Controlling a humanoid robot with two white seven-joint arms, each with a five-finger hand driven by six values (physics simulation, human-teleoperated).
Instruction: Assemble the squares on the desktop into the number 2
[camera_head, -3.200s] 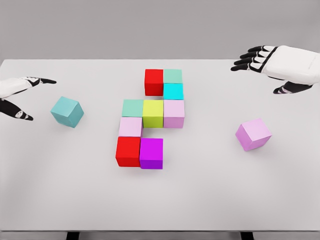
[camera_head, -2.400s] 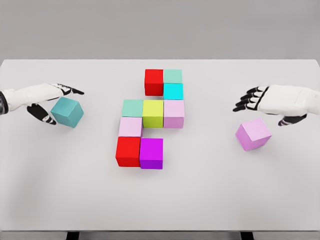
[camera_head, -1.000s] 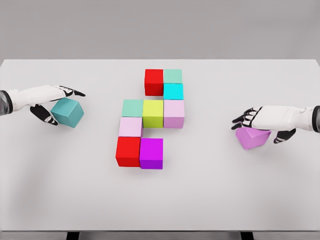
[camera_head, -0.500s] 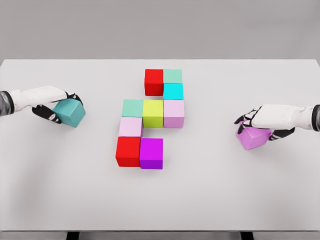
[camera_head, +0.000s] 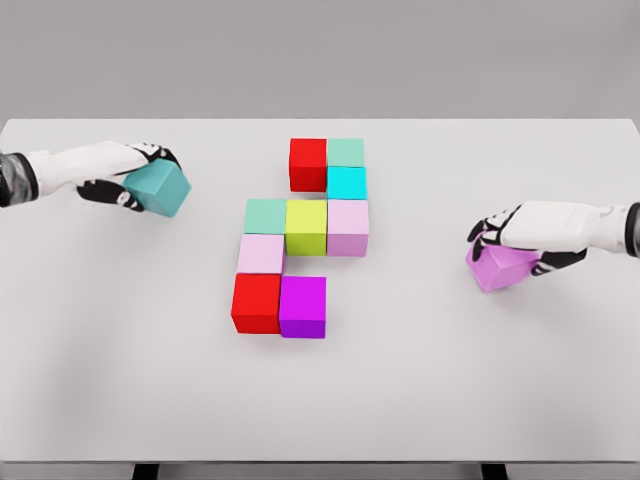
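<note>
Several coloured cubes sit joined in the middle of the white table (camera_head: 420, 400): red (camera_head: 308, 163) and mint (camera_head: 346, 152) at the top, cyan (camera_head: 346, 183) below, then mint, yellow-green (camera_head: 306, 226) and pale pink in a row, a pink cube, and at the bottom red (camera_head: 256, 303) and magenta (camera_head: 302, 306). My left hand (camera_head: 140, 178) is shut on a teal cube (camera_head: 160, 189), lifted at the left. My right hand (camera_head: 505, 243) is shut on a light purple cube (camera_head: 498, 268) at the right.
The table's far edge runs behind the cubes, with a grey wall beyond. Bare tabletop lies between each held cube and the central group, and along the whole front.
Both hands came down onto the loose cubes and closed on them. The left hand has since carried the teal cube up and to the right; the purple cube has shifted slightly left.
</note>
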